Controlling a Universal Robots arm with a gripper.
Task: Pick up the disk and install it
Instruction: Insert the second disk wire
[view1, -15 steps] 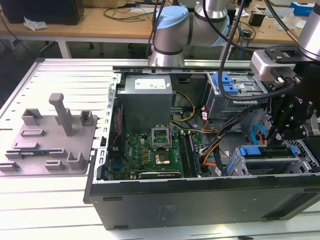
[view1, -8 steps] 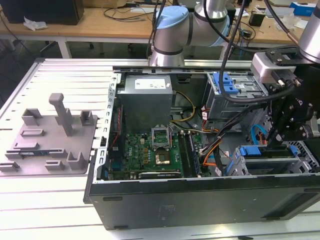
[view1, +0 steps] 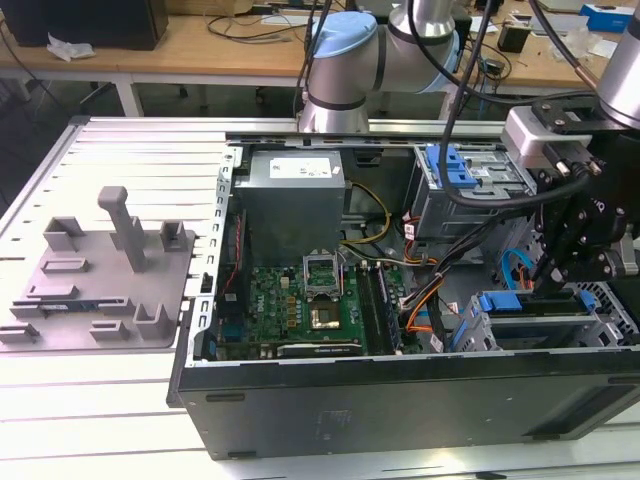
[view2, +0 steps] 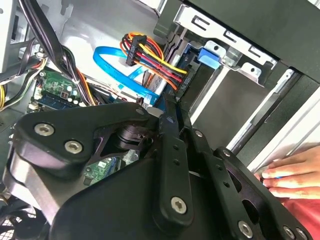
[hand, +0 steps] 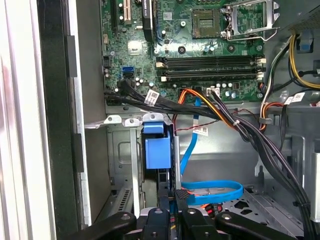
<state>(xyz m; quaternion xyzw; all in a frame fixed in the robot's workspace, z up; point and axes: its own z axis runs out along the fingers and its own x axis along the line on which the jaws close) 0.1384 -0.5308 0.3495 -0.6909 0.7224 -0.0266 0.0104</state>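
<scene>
An open computer case (view1: 400, 400) lies on the worktop. The arm's claw (hand: 170, 200) reaches into its drive cage (hand: 125, 165), fingers together and clamped on the disk (hand: 159, 152), which stands edge-on, partly seated in a slot. It should be kept square to the rails and pushed gently, clear of the blue cable (hand: 210, 192).

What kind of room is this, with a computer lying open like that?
Probably a robotics lab or test workshop. A robot arm reaches over an opened computer case lying on a slatted metal table, and wooden benches strewn with cables stand behind it.
</scene>
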